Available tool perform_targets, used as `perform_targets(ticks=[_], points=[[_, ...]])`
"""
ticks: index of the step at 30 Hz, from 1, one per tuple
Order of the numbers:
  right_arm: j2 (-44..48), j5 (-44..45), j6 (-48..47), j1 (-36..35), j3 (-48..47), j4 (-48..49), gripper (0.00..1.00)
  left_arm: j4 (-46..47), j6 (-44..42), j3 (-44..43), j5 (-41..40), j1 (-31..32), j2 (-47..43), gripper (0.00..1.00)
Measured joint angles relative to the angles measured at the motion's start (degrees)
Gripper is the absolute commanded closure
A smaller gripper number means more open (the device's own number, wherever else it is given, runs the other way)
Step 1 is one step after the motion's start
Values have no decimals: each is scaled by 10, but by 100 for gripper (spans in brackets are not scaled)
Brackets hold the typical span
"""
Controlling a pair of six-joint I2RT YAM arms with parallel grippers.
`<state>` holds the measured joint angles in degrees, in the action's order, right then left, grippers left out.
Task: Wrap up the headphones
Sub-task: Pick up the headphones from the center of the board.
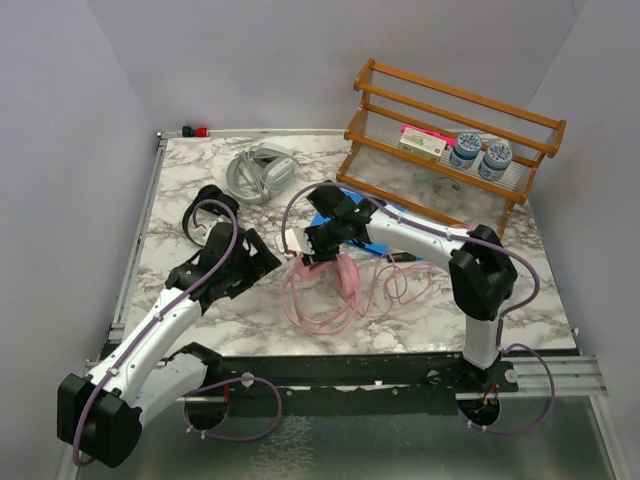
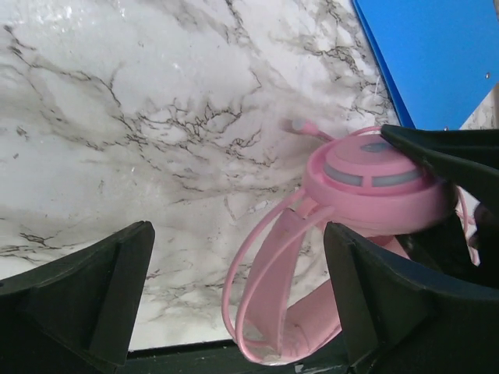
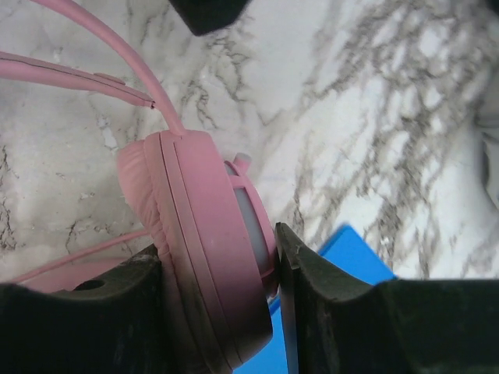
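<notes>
Right gripper (image 3: 221, 253) clamps our pink over-ear headphones (image 2: 366, 195) by one earcup (image 3: 195, 234), left gripper (image 2: 234, 241) gaping alongside; next we must gather the loose cable (image 1: 318, 322).

The right tool (image 1: 312, 248) covers only a small part of the pink headphones (image 1: 346, 272) from above, their band (image 2: 269, 312) curves back just above the left wrist view's bottom edge, and the jars (image 1: 464, 150) beyond them carry labels too small to read.

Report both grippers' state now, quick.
Left gripper: open, holding nothing.
Right gripper: closed on the pink headphones, at one ear cup.
</notes>
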<state>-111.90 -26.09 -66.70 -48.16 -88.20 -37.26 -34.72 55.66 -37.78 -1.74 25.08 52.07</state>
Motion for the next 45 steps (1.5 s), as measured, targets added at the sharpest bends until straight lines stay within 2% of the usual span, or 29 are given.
perform_targets(ticks=[5,11,17,24,32,40,45], points=[[83,85,133,0,63,97,60,-11,-44,-25,-8,-7,0,3],[123,171,325,0,83,140,59,1,-98,-52,-8,-8,11,1],[133,271,484,1,115,113,57,40,-142,-58,39,-11,31,1],[112,426,612,1,114,72,57,59,-172,-59,69,-10,40,1],[81,463,696,4,110,63,53,106,-179,-48,93,-4,120,1],[53,462,713,4,97,70,44,118,-199,-67,67,5,219,4],[60,455,713,3,99,90,18,125,-212,-76,49,5,258,9]])
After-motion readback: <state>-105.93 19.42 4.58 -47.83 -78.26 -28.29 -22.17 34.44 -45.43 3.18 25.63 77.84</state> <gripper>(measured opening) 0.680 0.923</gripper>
